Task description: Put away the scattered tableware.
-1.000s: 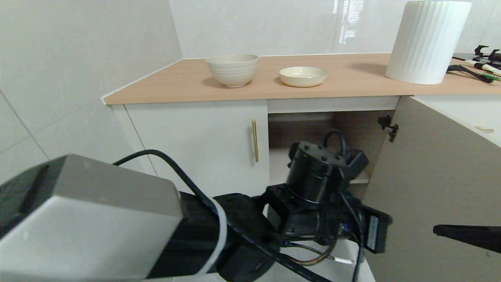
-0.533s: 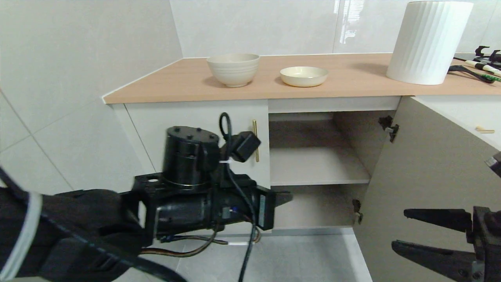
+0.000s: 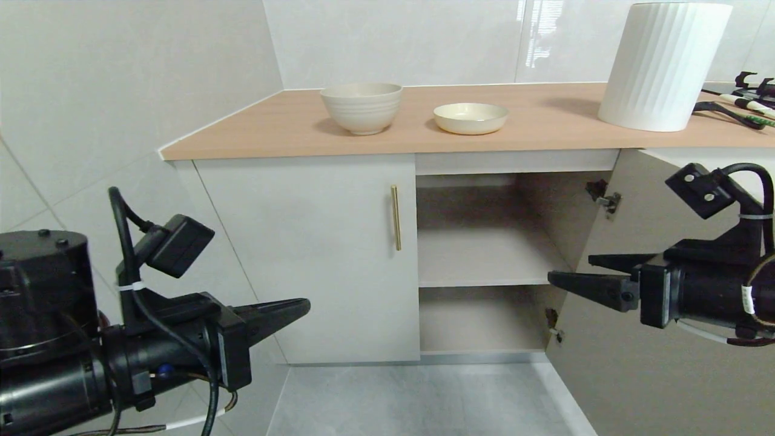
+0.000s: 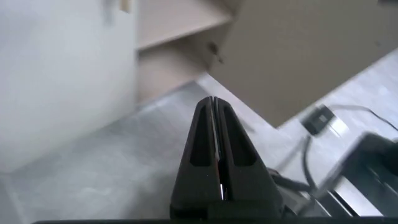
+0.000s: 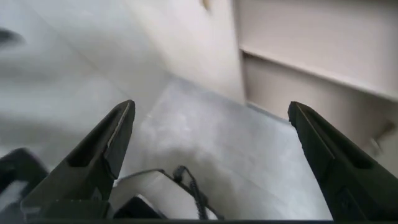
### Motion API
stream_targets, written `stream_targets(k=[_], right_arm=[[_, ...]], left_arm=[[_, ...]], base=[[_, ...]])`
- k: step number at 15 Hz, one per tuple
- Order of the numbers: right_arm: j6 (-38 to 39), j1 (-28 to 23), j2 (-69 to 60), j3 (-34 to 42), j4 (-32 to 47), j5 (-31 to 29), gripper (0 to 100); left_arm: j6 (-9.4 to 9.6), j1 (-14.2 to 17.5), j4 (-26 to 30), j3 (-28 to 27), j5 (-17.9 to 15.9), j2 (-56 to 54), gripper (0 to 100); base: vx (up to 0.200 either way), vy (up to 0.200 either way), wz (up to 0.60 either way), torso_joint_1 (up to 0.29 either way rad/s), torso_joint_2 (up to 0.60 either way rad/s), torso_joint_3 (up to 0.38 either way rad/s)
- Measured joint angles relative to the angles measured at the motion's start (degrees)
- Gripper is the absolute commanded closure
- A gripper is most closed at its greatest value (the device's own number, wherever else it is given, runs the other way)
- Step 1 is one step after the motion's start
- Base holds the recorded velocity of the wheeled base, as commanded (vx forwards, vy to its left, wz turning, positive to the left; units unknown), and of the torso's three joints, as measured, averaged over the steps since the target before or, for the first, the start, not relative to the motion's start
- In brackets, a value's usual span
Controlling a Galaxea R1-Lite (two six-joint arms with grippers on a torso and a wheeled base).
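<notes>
A ribbed cream bowl [image 3: 361, 107] and a shallow cream dish [image 3: 470, 117] sit side by side on the wooden countertop [image 3: 290, 133]. Below them the cabinet's right half stands open, showing a bare shelf [image 3: 484, 257]. My left gripper [image 3: 303, 306] hangs low at the left, in front of the closed door, with its fingers pressed together and nothing held; the left wrist view shows the same shut gripper [image 4: 212, 102]. My right gripper [image 3: 569, 269] is at the right, level with the shelf and near the open door, open and empty, its fingers spread wide [image 5: 210, 109].
The open cabinet door [image 3: 636, 363] swings out at the right. The closed left door carries a gold handle [image 3: 395, 218]. A tall white ribbed container [image 3: 663, 63] and some dark utensils [image 3: 738, 106] stand at the counter's right end. Grey floor lies below.
My left arm has swung from in front of the open cabinet to the left. My right gripper has moved into view from the lower right, toward the shelf.
</notes>
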Motion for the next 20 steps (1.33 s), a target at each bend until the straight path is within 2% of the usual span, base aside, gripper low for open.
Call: stream_targets(k=[1, 2, 6, 8, 10, 19, 20], right_arm=[[0.0, 0.0, 0.6, 0.2, 0.1, -1.6, 0], [0.0, -0.1, 0.8, 0.4, 0.1, -2.8, 0], [0.1, -0.1, -0.1, 0.7, 0.3, -4.6, 0], [0.1, -0.1, -0.4, 0.7, 0.3, -5.9, 0], [0.1, -0.1, -0.5, 0.7, 0.3, -6.1, 0], [0.0, 0.4, -2.3, 0.7, 0.3, -6.0, 0], [0.0, 0.4, -2.4, 0.7, 0.3, -6.0, 0]], left_arm=[[0.21, 1.1, 0.1, 0.1, 0.0, -0.6, 100], [0.29, 1.6, 0.1, 0.1, 0.0, -1.1, 0], [0.18, 2.6, -0.2, -1.2, 0.2, -1.9, 0], [0.22, 4.0, -0.2, -2.2, 0.2, -2.2, 0], [0.27, 5.4, -0.2, -2.8, 0.2, -2.9, 0], [0.33, 7.8, 0.3, -3.8, 0.2, -4.1, 0], [0.29, 8.3, 1.1, -4.1, 0.2, -4.2, 0]], base=[[0.000, 0.000, 0.00, 0.000, 0.00, 0.000], [0.000, 0.000, 0.00, 0.000, 0.00, 0.000], [0.000, 0.000, 0.00, 0.000, 0.00, 0.000], [0.000, 0.000, 0.00, 0.000, 0.00, 0.000], [0.000, 0.000, 0.00, 0.000, 0.00, 0.000], [0.000, 0.000, 0.00, 0.000, 0.00, 0.000], [0.200, 0.000, 0.00, -0.007, 0.00, -0.002]])
